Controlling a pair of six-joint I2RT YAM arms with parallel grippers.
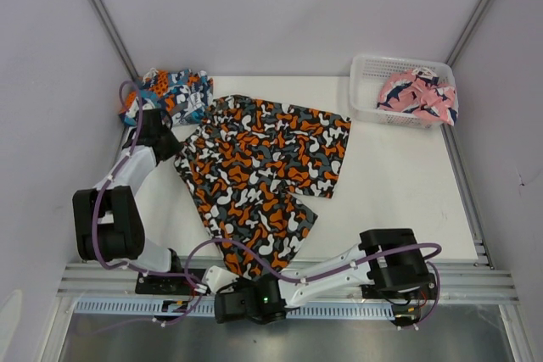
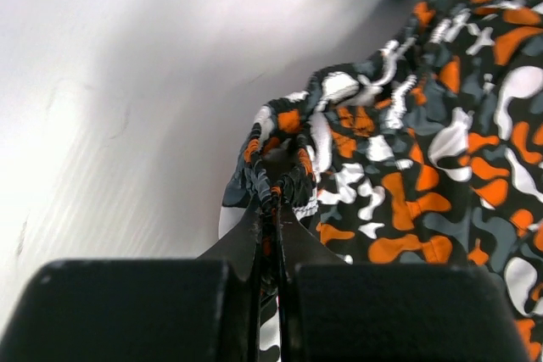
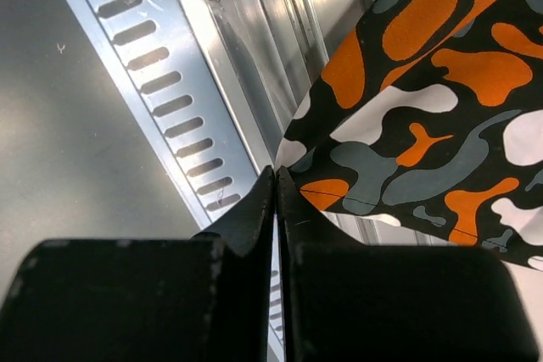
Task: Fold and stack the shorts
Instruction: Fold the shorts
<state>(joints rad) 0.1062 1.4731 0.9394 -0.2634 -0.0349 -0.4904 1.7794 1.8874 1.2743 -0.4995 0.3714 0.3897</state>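
Found camouflage shorts (image 1: 259,175) spread across middle of tabletop (image 1: 399,184), one leg hem draped over near rail (image 1: 475,281). Saw left hand (image 2: 276,201) clamped on gathered waistband at far-left corner. Noted right hand (image 3: 276,174) pinched fully together at hem corner; could not confirm any cloth between. Judged risk: without real hold on hem, would raise waistband side alone, bunch fabric, skew fold, perhaps drag into patchwork shorts (image 1: 170,91) nearby.
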